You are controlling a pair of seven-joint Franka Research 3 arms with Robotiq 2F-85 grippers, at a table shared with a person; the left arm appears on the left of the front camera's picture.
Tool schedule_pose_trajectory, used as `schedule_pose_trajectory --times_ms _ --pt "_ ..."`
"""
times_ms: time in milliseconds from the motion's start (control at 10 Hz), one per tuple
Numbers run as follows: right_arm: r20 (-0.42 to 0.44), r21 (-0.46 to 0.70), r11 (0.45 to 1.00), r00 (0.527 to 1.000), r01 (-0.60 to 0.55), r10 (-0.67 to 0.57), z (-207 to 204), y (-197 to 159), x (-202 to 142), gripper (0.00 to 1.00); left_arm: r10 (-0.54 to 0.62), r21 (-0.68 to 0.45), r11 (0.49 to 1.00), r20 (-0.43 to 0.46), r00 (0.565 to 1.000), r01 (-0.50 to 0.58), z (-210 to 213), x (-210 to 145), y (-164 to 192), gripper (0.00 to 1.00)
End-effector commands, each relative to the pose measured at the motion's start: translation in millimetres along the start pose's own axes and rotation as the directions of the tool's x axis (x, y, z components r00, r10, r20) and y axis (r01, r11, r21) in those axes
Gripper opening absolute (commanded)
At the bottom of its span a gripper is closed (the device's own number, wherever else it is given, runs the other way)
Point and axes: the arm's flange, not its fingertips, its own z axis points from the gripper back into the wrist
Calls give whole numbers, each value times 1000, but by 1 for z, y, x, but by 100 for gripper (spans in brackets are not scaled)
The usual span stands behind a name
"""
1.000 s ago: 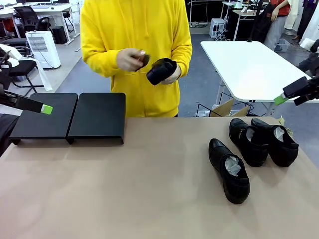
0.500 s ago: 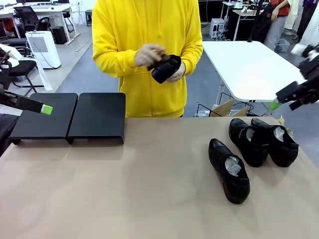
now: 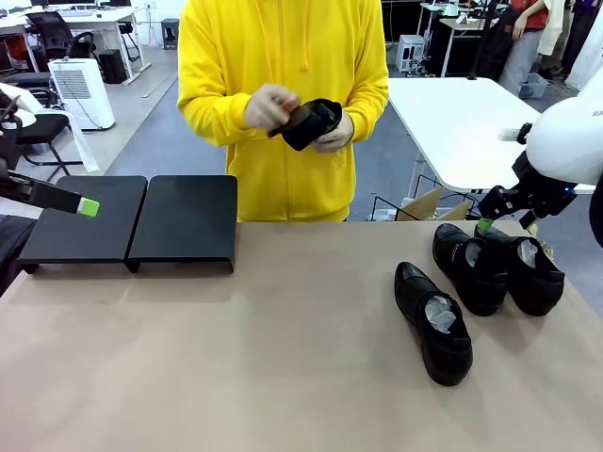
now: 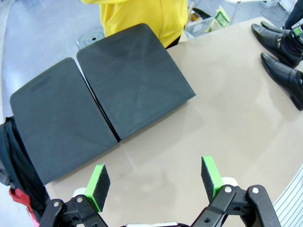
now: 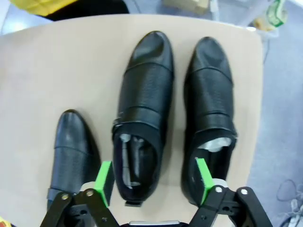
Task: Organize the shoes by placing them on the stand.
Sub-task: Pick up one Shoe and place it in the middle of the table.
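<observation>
Dropping from beside the far white table [image 3: 462, 122], the right gripper [image 5: 154, 176] is now hovering over two black dress shoes [image 3: 469, 266] lying side by side at the tan table's [image 3: 283, 377] far right. A third shoe [image 3: 435, 323] is lying beside them. All toes are pointing toward the person [image 3: 283, 56], who is holding a fourth shoe [image 3: 309, 122]. The jaws are standing spread above the heels. The left gripper [image 4: 155, 182], equally spread, is hanging by the stand [image 3: 184, 221].

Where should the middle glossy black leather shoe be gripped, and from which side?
Across the sides of the middle glossy black leather shoe near its heel opening, from straight above: it sits upright, narrow there, other shoes close beside it. The open right hand hangs over it.
</observation>
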Motion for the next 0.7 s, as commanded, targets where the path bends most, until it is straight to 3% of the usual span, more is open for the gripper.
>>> schedule_pose_trajectory --times_ms 0,600 --pt "3 -127 990 998 63 -63 7 6 -1 68 -7 -17 1000 8 1000 7 0 -1 3 100" --pt "-101 -97 994 993 57 -67 -27 17 -5 68 -7 -17 1000 8 1000 7 0 -1 3 100"
